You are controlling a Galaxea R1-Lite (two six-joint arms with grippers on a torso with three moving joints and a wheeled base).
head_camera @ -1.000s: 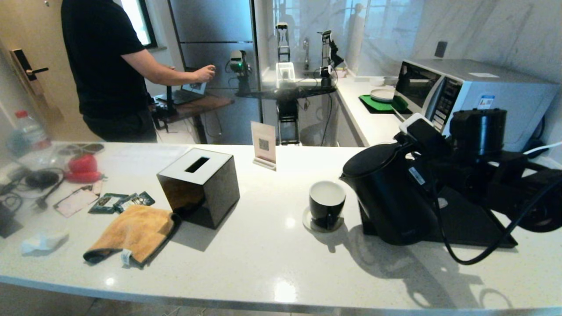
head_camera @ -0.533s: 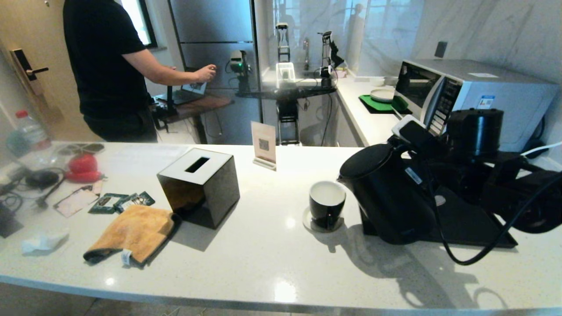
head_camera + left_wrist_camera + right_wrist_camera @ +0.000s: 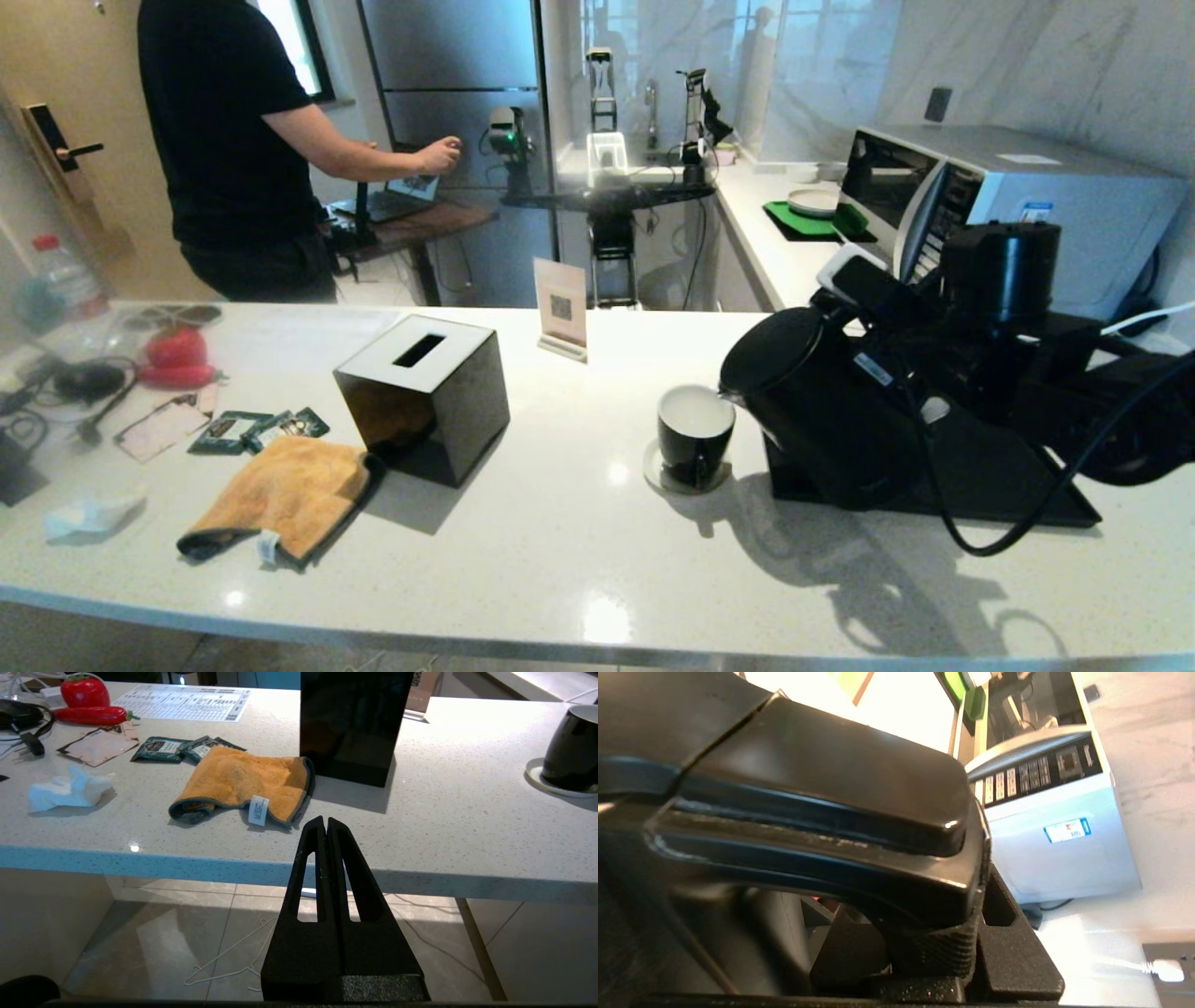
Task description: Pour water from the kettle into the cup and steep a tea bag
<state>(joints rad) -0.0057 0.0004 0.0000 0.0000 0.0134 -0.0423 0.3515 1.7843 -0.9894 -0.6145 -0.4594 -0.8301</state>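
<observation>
**Kettle — held tilted at the cup**

Kettle [image 3: 822,411]: matte black, gripped by its loop handle in the right gripper [image 3: 920,373], whose jaws stand partly apart and are clamped on the handle, as the right wrist view shows close up. Body tipped toward the robot's left, the spout just over the rim of the cup [image 3: 695,431]; the base is clear above the black tray [image 3: 1008,485] beneath it.

Cup: glossy black, white inside, upright on a small pale coaster [image 3: 658,476], just beside the kettle. No stream of water can be made out.

Left gripper [image 3: 326,823]: jaws pressed together, holding nothing — parked out past the near edge of the counter [image 3: 579,560].

Further along the counter, to the left: black cube tissue box [image 3: 425,397], orange cloth [image 3: 285,495] against it, dark green packets [image 3: 257,429] behind the cloth, crumpled white tissue [image 3: 89,513].

Behind the right arm: microwave [image 3: 1018,201].
</observation>
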